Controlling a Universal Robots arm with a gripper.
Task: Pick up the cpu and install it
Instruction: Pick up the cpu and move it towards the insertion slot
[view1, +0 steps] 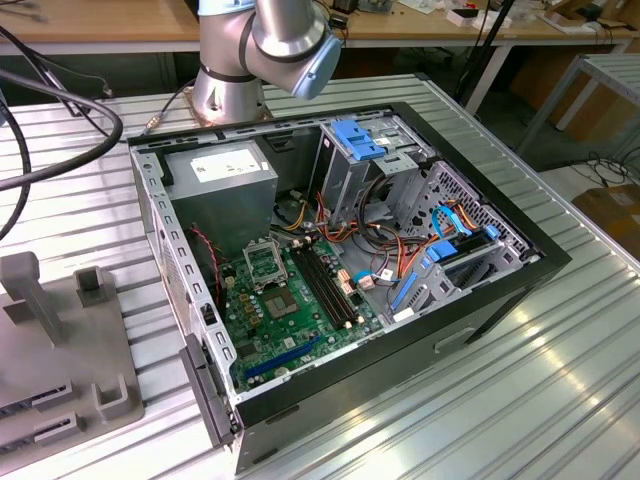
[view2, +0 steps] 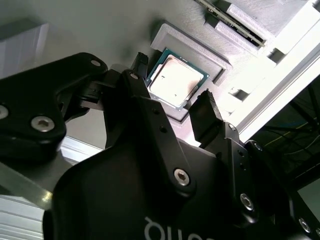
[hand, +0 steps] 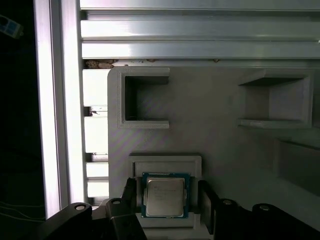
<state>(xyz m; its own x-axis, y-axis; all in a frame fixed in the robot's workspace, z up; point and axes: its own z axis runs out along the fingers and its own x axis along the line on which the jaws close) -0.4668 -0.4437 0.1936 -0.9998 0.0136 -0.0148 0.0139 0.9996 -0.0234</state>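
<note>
Gripper (hand: 167, 197) hung directly over the cpu (hand: 165, 196), jaws apart. One finger (hand: 129, 193) stood on each side of the chip, with a narrow gap visible on both sides in both wrist views. Nothing was clamped and no contact was seen.

Step in hand, as judged, was the grasp.
- Keep the chip centred between the jaws so both pads meet opposite edges together. A one-sided touch would likely skew it in its seat.
- The pads should catch the green board edge, not only the metal lid.
- The closing force should be light.
- The wrist should be kept level, since the seat's walls leave little room beside the fingers.

The cpu lay flat, metal lid up, in a shallow raised pocket (hand: 165, 162) of the grey printed holder (hand: 225, 145). The holder rested on the ribbed metal surface (view1: 480, 400).

In the exterior view the arm (view1: 260, 40) rose behind the open computer case (view1: 540, 262). The case stood close beside the holder, toward the exterior view's right. Inside it, the motherboard (view1: 300, 320) lay flat, and its socket (view1: 262, 262) looked unoccupied.
</note>
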